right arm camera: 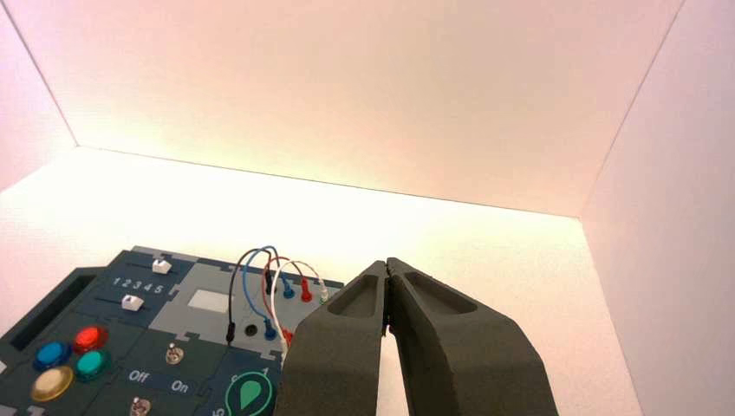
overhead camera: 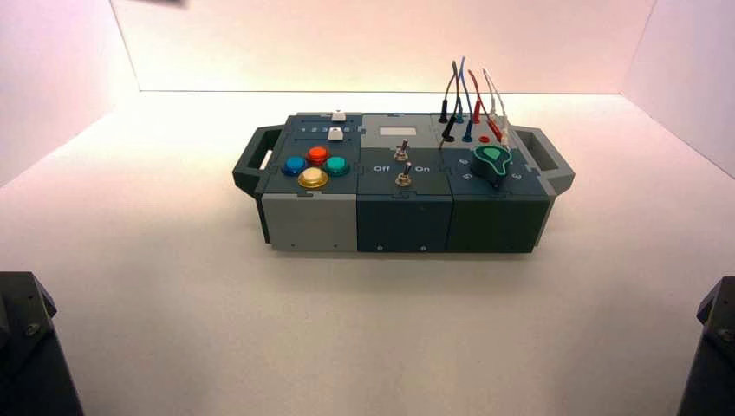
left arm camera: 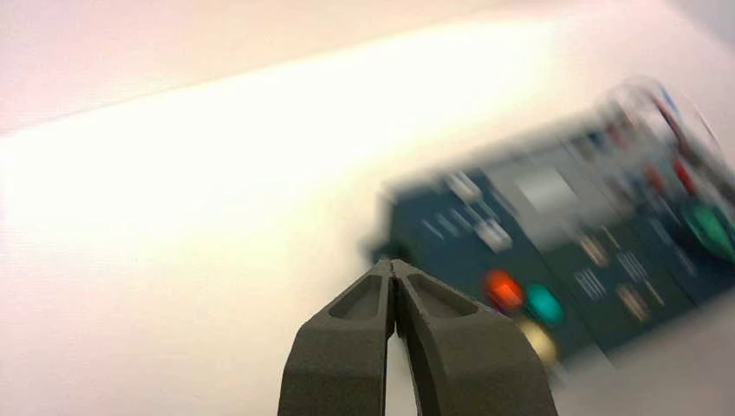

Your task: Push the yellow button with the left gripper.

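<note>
One pincer point(left arm camera: 392, 264), the left, pressed together, hides part of the blurred box point(left arm camera: 555, 234).

1. Four round buttons at the box's left end: yellow point(overhead camera: 313, 178), nearest the tabletop's front edge; red point(overhead camera: 318, 155); blue point(overhead camera: 295, 165); teal point(overhead camera: 336, 165).
2. The box point(overhead camera: 403, 221): front face in grey, dark blue-grey and near-black panels; top in a patchwork of dark blue-grey and light grey.
3. Slider caps point(right arm camera: 132, 302): white.
4. Knob point(right arm camera: 249, 394): dark with green.
5. Wires point(right arm camera: 260, 277): black, blue, red, white.
6. Both pincers, left point(left arm camera: 392, 264) and right point(right arm camera: 387, 264): dark grey-black.
</note>
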`<state>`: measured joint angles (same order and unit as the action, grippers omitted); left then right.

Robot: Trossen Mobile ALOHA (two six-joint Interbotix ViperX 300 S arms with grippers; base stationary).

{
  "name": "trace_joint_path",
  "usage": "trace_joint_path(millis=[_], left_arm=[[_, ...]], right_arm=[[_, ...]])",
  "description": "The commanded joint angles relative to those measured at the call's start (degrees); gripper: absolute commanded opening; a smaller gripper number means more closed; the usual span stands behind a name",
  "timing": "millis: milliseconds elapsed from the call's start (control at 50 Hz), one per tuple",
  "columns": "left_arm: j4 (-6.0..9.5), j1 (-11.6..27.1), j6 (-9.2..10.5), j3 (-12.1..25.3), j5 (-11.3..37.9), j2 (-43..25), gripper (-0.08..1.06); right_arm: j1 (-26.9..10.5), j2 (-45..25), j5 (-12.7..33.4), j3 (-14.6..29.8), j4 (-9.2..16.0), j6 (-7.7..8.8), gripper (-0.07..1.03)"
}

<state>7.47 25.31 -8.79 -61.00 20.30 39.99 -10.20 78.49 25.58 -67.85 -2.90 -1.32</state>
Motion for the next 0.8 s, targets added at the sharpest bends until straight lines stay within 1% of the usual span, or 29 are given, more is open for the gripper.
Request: trace_joint_path(millis=[20,80,200,220,240,320,400,540,560,660,800], left_arm=[[0.09,5.7,-0.09,4.3,1.8,-5.5,-0.03],[0.09,8.7,-0.18,6.1,3.7,-9.6,-0.03],[0.09,10.8,-0.18,8.1,6.2,-14.6,-0.03],[0.09,10.8,-0.18,8.1,6.2,-14.6,-0.03],[0.09,11.1,-0.26,8.8,7.3,-16.3,-0.03],[0.09,11.4,-0.44,9.7,8.8,-18.8,-0.03],[0.09,11.6,-0.44,10.3,9.5,-20.8,-0.03],[0.0,12.6,-1.05,12.0,9.8,-24.3,-0.03],[0.0,12.9,-1.32,12.8,9.9,-25.6,-0.03],[0.0,14.2,-1.41,15.0,10.3,-28.8,-0.03],[0.0,15.3,-1.58,17.4,11.9,-32.5,-0.03]], right_arm=[[-0.3,-1.1,-0.4,0.7,0.1,0.09,-0.03],[-0.3,-1.5,-0.5,0.7,0.1,0.09,-0.03],[-0.3,-2.2,-0.4,0.7,0.0,0.09,-0.03],[-0.3,-2.2,-0.4,0.7,0.0,0.09,-0.03],[-0.3,-2.5,-0.4,0.7,0.0,0.09,-0.03],[-0.3,-2.7,-0.4,0.8,0.0,0.09,-0.03],[-0.3,-2.8,-0.5,0.8,-0.1,0.09,-0.03],[-0.3,-2.8,-0.5,0.8,-0.3,0.09,-0.03],[-0.3,-2.8,-0.5,0.8,-0.3,0.09,-0.03],[-0.3,-2.8,-0.4,0.9,-0.4,0.09,-0.03],[-0.3,-2.8,-0.4,0.8,-0.5,0.09,-0.03]])
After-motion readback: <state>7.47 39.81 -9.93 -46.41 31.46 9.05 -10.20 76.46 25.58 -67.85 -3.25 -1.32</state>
